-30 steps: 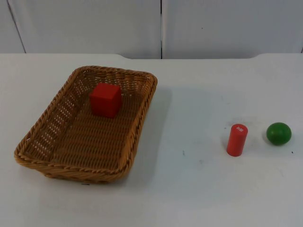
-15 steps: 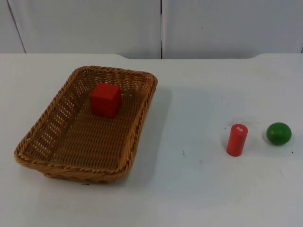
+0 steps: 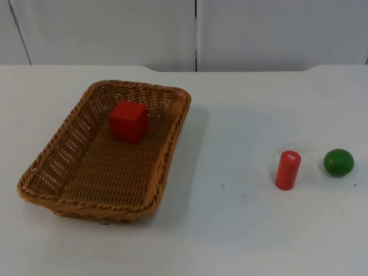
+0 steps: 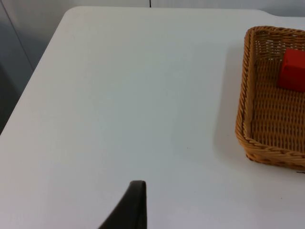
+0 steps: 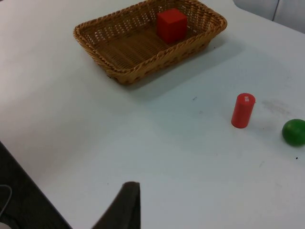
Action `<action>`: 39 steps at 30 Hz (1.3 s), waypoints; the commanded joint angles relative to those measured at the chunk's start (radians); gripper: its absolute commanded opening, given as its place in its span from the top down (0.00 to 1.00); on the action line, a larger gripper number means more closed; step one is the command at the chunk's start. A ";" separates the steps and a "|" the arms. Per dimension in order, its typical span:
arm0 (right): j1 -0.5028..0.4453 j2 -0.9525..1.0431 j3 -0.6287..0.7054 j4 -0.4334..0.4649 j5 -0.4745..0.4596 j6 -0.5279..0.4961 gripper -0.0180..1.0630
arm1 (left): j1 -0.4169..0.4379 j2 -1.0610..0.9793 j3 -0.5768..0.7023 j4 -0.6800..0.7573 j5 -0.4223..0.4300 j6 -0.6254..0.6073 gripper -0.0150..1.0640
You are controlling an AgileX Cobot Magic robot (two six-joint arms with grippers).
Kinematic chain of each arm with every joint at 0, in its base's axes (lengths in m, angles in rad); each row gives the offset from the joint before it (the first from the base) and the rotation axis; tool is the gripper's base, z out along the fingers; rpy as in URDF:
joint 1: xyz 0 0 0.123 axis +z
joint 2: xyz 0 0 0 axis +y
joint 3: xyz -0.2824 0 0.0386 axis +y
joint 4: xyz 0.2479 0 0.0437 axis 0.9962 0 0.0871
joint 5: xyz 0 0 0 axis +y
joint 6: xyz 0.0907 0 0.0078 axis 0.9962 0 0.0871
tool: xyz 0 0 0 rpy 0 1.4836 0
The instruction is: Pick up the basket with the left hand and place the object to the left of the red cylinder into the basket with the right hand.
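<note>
White table top (image 3: 230,230) runs back to the grey partition wall (image 3: 115,29), and nothing is in contact with anything out there. Wicker basket (image 3: 167,152) sits flat on the table at about nine o'clock in the top view, and the red cube (image 3: 128,121) is inside it, up toward the far end. Over at three o'clock stands the red cylinder (image 3: 287,170), upright, white label on its top, and just beside it further toward three o'clock sits the green ball (image 3: 338,162), apart from it. Left gripper: one black fingertip (image 4: 135,205) above bare table, the basket's corner (image 4: 248,95) well off to its side, whether the claw is open or closed I cannot tell. Right gripper: one fingertip (image 5: 127,205) high above the table, basket (image 5: 143,64), cube (image 5: 171,25), cylinder (image 5: 243,110) and ball (image 5: 293,132) all well ahead of it, claw state again impossible to call.
</note>
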 commanded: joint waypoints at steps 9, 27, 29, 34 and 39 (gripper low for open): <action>-0.007 -0.003 0.009 0.000 -0.002 0.004 0.01 | 0.005 -0.005 0.005 0.012 -0.009 -0.001 0.01; -0.360 -0.003 0.009 0.000 -0.002 0.004 0.01 | 0.005 -0.005 0.005 0.012 -0.009 -0.001 0.01; -0.409 -0.003 0.009 0.000 -0.002 0.004 0.01 | 0.005 -0.005 0.005 0.012 -0.009 -0.001 0.01; -0.500 -0.003 0.009 0.000 -0.002 0.004 0.01 | 0.005 -0.005 0.005 0.012 -0.009 -0.001 0.01; -0.581 -0.003 0.009 0.000 -0.002 0.004 0.01 | 0.005 -0.005 0.005 0.012 -0.009 -0.001 0.01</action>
